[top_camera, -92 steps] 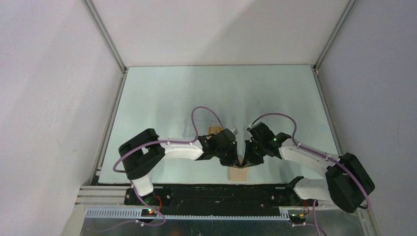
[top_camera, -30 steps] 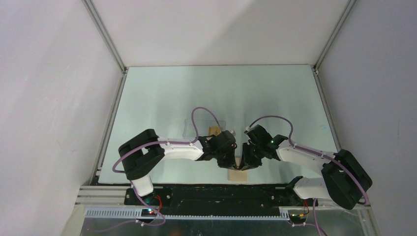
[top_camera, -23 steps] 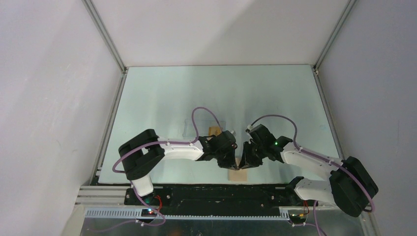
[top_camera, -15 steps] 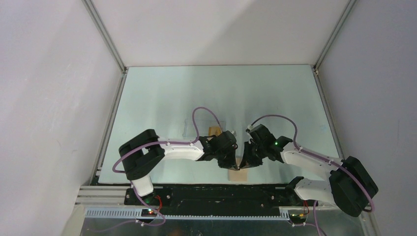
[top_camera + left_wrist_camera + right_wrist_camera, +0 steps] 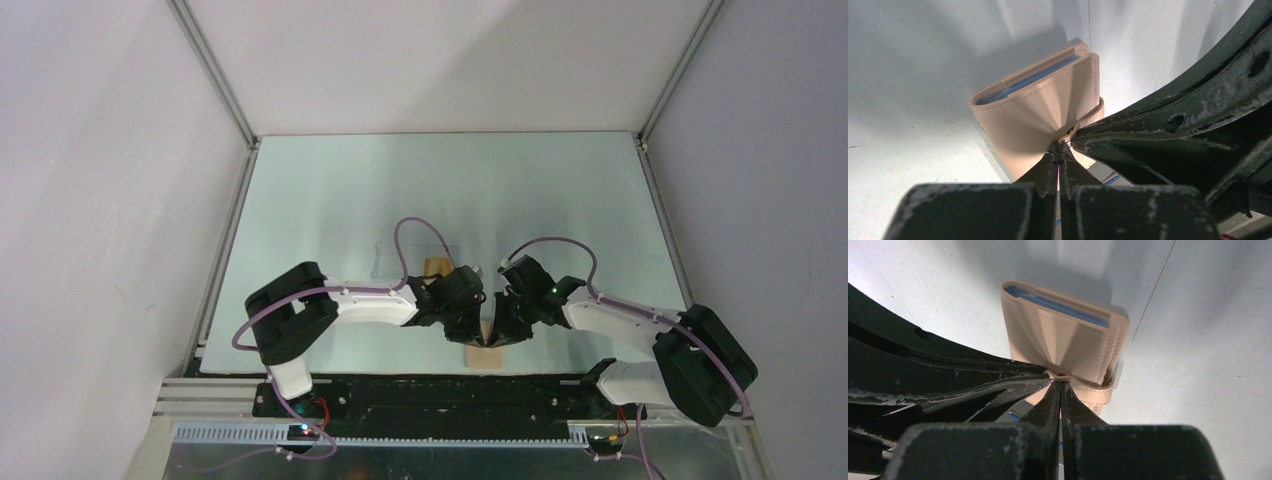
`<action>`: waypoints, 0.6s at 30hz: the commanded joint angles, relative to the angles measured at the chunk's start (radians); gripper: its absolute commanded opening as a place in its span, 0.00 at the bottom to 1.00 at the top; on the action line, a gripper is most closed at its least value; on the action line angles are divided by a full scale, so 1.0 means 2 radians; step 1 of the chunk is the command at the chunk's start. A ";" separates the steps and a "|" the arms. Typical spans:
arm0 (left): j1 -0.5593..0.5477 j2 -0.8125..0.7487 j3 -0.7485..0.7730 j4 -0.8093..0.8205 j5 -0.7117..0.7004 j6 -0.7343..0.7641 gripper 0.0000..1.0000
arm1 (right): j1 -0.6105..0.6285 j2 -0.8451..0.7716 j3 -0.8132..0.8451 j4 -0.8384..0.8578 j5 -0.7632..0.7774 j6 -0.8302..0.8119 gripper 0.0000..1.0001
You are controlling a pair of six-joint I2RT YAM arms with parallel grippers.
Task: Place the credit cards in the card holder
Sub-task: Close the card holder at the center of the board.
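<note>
Left end effector (image 5: 1058, 150), right end effector (image 5: 1061, 382) pinch card holder (image 5: 1033, 112); overhead unclear.

Small tan stitched leather bifold wallet (image 5: 1038, 115), blue lining inside. Left gripper fingers (image 5: 968, 210) black, scuffed whitish. Flat tabletop (image 5: 330, 190) pale mint. Thin round cables (image 5: 418, 220) purple; arm links (image 5: 365, 305) white.

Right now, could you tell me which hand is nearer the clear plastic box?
Left. The left hand, pinching the card holder, is just in front of the clear plastic box, by its right end; the right hand lies farther right.
</note>
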 commanded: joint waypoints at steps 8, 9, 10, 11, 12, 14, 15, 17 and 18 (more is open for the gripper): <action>-0.005 0.022 0.021 -0.002 0.000 0.011 0.00 | 0.025 0.062 0.000 -0.010 0.091 -0.002 0.00; -0.006 0.024 0.022 -0.002 0.001 0.011 0.00 | 0.026 0.066 0.000 -0.015 0.104 0.000 0.00; -0.005 0.024 0.023 -0.001 0.002 0.011 0.00 | 0.030 0.077 0.000 -0.019 0.111 0.001 0.00; -0.005 0.025 0.023 -0.001 0.003 0.011 0.00 | 0.033 0.082 0.000 -0.027 0.125 0.004 0.00; -0.005 0.025 0.023 -0.002 0.002 0.011 0.00 | 0.035 0.094 0.000 -0.031 0.131 0.005 0.00; -0.005 0.025 0.023 -0.002 0.002 0.011 0.00 | 0.040 0.107 0.000 -0.041 0.147 0.009 0.00; -0.006 0.025 0.024 -0.001 0.002 0.011 0.00 | 0.041 0.110 0.000 -0.045 0.154 0.009 0.00; -0.005 0.024 0.023 -0.001 0.002 0.011 0.00 | 0.043 0.112 0.000 -0.043 0.151 0.006 0.00; -0.005 0.024 0.023 -0.001 0.001 0.011 0.00 | 0.043 0.104 0.001 -0.040 0.145 0.000 0.00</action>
